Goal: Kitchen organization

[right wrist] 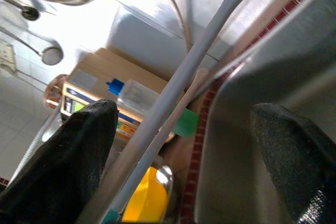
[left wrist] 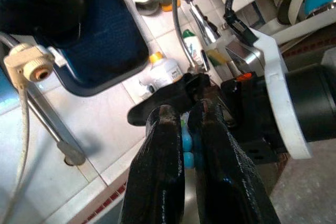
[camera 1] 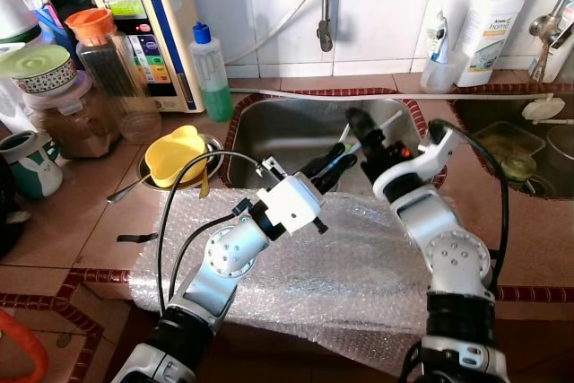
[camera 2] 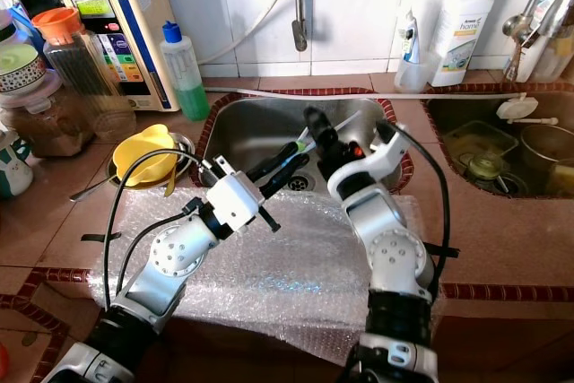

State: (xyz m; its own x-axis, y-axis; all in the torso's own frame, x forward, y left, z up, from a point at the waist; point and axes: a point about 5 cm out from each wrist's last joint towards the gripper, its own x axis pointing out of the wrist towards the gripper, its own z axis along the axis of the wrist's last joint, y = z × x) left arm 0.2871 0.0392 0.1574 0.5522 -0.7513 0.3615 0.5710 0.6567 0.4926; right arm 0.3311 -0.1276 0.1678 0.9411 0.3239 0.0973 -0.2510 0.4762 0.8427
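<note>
While both arms are reaching over the steel sink [camera 1: 269,132] in the middle of the head views, the left gripper [camera 1: 330,166] is pinching two slim white-handled utensils [camera 1: 387,123], probably toothbrushes, though their blue-green head ends are half hidden between the pressed-together fingers [left wrist: 163,145]. Their handles are slanting up and to the right, above the basin. The right gripper [camera 1: 360,127] is sitting just beside those handles with its fingers [right wrist: 84,145] spread wide, the stems running through the gap between them without clearly touching either one.

A handover seems to be in hand: the left arm is presenting the utensils and the right is lining up to take them. Next the right fingers need to close squarely on the stems before the left lets go, otherwise they are likely to drop into the sink. A fitting home may be the clear cup [camera 1: 439,69] at the upper right of the frame.
</note>
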